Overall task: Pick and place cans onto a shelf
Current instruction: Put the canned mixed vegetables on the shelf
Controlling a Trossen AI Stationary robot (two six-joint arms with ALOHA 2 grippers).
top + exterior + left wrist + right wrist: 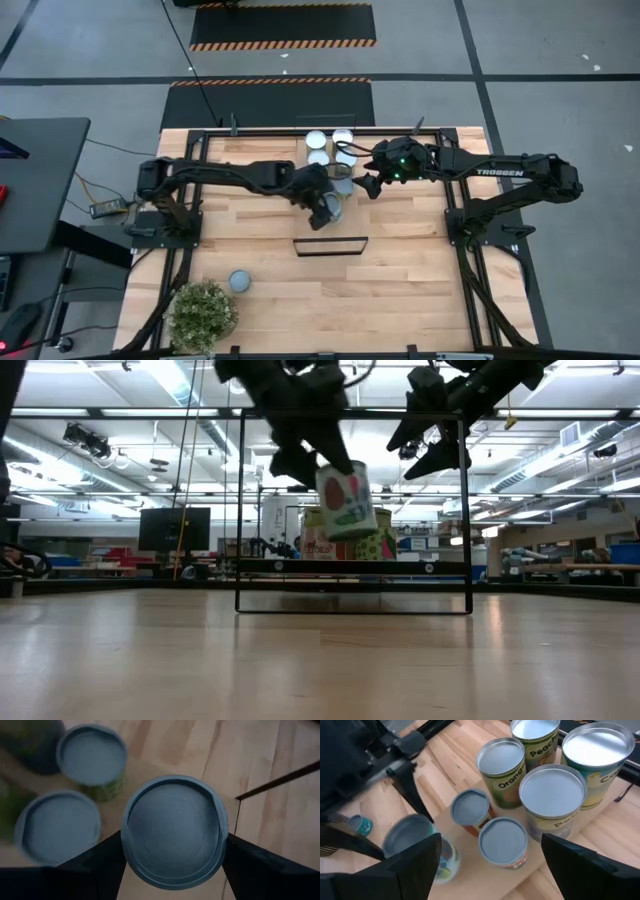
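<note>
Planks of the table (400,270) are lying under both arms; the left claw (326,209) is grasping a can (335,208) above the shelf (352,178). Low down, this can is hanging tilted. The right claw (490,870), released, is hovering over the shelved cans (552,795).

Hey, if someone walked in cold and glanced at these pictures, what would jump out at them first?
The left end effector holds a can in the air above the shelf, near mid-table. Behind it, a cluster of cans stands on the shelf at the table's far edge, with the right end effector open above them.
</note>
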